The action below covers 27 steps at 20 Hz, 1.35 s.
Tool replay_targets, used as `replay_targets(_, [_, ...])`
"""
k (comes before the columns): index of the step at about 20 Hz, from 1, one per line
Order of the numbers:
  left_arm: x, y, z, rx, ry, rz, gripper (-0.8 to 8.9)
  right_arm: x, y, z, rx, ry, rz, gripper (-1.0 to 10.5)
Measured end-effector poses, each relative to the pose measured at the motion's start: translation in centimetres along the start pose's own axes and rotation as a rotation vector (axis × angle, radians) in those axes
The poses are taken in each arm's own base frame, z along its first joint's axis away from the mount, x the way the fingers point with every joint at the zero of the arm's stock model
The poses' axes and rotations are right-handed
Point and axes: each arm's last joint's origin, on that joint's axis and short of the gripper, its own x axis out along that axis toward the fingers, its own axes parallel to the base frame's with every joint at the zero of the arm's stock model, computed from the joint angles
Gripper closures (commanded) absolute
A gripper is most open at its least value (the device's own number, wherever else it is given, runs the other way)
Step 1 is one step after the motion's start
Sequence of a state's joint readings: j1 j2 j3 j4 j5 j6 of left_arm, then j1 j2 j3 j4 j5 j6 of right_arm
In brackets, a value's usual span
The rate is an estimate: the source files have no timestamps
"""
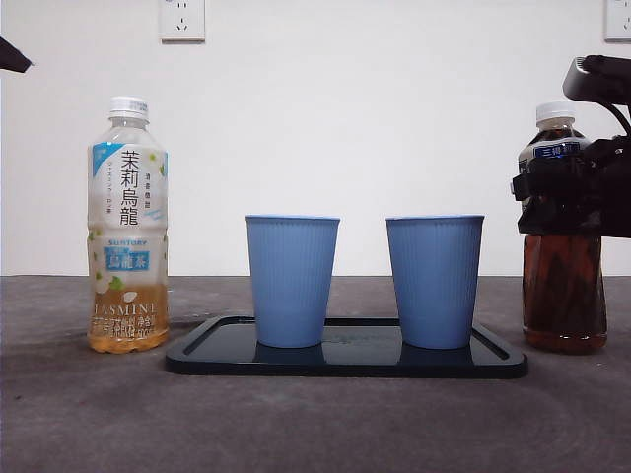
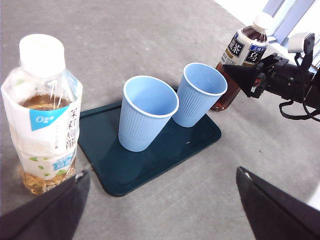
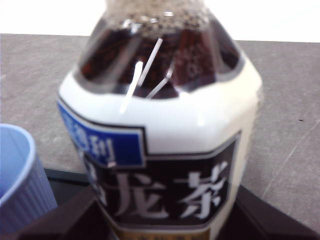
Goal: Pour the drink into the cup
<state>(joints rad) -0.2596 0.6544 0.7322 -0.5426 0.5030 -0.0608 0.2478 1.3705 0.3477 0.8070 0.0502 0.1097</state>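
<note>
Tray (image 1: 498, 363) sits closest, holding both cups; your right gripper (image 1: 577, 192) is clamped on the dark tea bottle (image 1: 564, 286) beside it — still capped, so tilting pours nothing — left gripper (image 2: 160, 210) waits, jaws apart.

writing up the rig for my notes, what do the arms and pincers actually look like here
Both are black. The right pincer is a blocky dark assembly with a boxy black unit on top; the left wrist view shows that box pale grey on one face, with thin black cables looping beside it. The left pincer shows as two flat, matte black jaws with straight edges. No markings are readable on either.
</note>
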Motion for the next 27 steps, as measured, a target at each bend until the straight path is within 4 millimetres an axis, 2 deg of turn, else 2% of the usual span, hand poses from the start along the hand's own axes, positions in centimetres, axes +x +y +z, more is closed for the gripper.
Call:
replay_targets(4, [0.0, 0.0, 0.0, 0.0, 0.0, 0.0, 3.46, 0.0, 0.0, 0.0, 0.0, 0.004, -0.001, 7.2])
replay_targets(9, [0.0, 0.0, 0.0, 0.0, 0.0, 0.0, 3.46, 0.0, 0.0, 0.2, 0.001, -0.015, 0.0, 4.9])
replay_targets(14, [0.0, 0.0, 0.0, 0.0, 0.0, 0.0, 3.48, -0.9, 0.1, 1.1, -0.001, 0.012, -0.003, 4.6])
replay_targets(22, [0.0, 0.1, -0.1, -0.003, 0.003, 0.013, 3.5, -6.0, 0.9, 3.7, 0.016, 0.093, 0.029, 4.6])
replay_targets(27, [0.3, 0.4, -0.5, -0.017, 0.019, 0.067, 3.5, -10.0, 1.6, 7.2, 0.068, 0.162, 0.109, 4.6])
